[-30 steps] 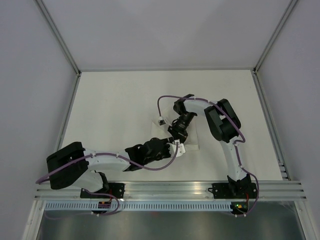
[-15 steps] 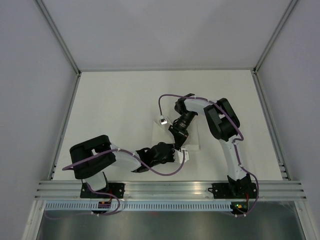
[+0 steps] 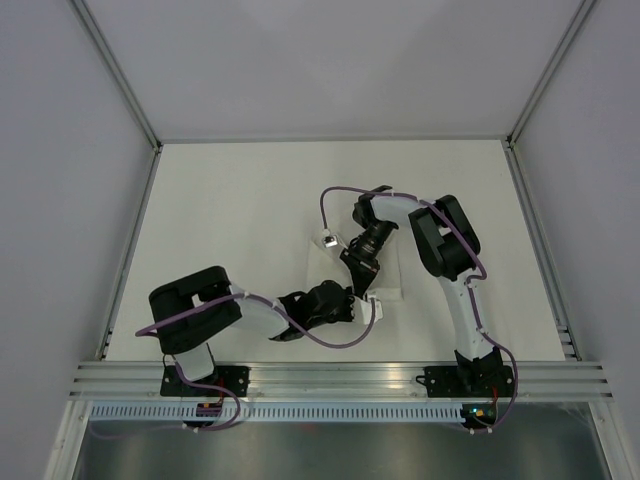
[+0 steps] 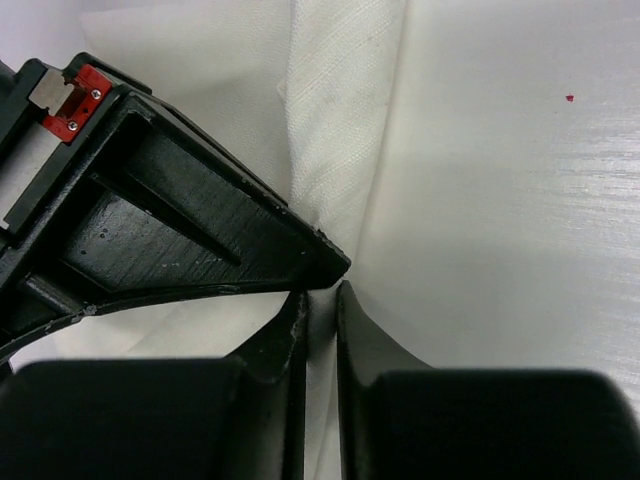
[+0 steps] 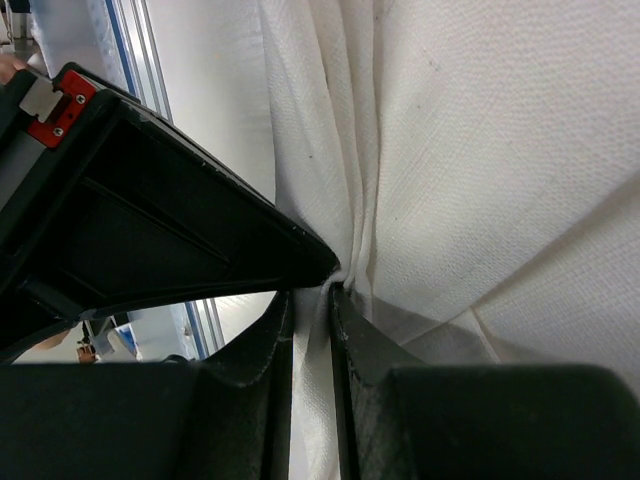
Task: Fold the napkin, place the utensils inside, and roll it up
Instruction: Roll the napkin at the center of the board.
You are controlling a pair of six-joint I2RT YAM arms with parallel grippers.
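The white napkin (image 3: pixel 322 268) lies bunched near the middle of the table, mostly under both grippers. My left gripper (image 3: pixel 362 308) is at its near edge. In the left wrist view the left gripper (image 4: pixel 320 300) is shut on a thin fold of the napkin (image 4: pixel 340 120). My right gripper (image 3: pixel 362 280) comes down on the napkin from behind. In the right wrist view the right gripper (image 5: pixel 325 292) is shut on gathered pleats of the napkin (image 5: pixel 480 150). The two grippers are close together. No utensil shows in any view.
An aluminium rail (image 3: pixel 340 375) runs along the near edge of the table. Grey enclosure walls (image 3: pixel 60 200) stand at the left, right and back. A small red speck (image 4: pixel 569 98) marks the table surface beside the napkin.
The left arm has drawn its elbow back toward its base, and its gripper has slid a little right and nearer. The right gripper has stayed almost in place. Both are now shut on the napkin.
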